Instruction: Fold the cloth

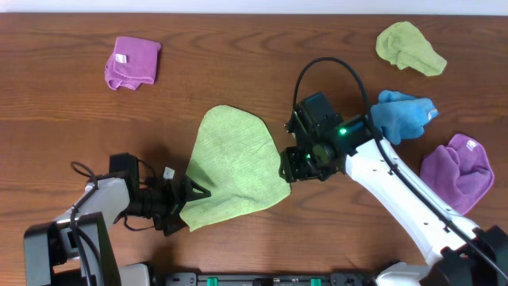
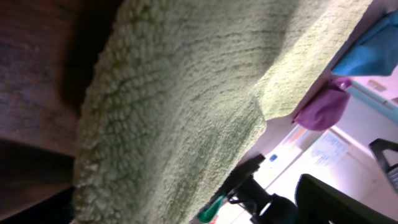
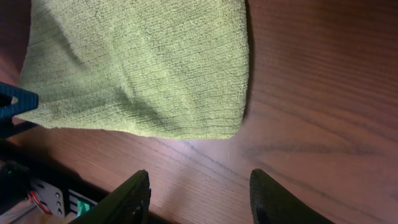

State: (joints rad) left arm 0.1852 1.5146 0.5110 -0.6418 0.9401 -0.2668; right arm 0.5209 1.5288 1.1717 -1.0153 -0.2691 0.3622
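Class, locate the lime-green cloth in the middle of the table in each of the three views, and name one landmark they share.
Overhead: the lime-green cloth lies spread near the centre.
Left wrist: it fills most of the frame, close up.
Right wrist: it covers the upper left.
Shared landmark: the brown wooden table, beneath it in every view.

R arm (image 1: 397,183) white, blk wrist (image 1: 317,119), green LED (image 1: 341,132), blk cable (image 1: 333,67).
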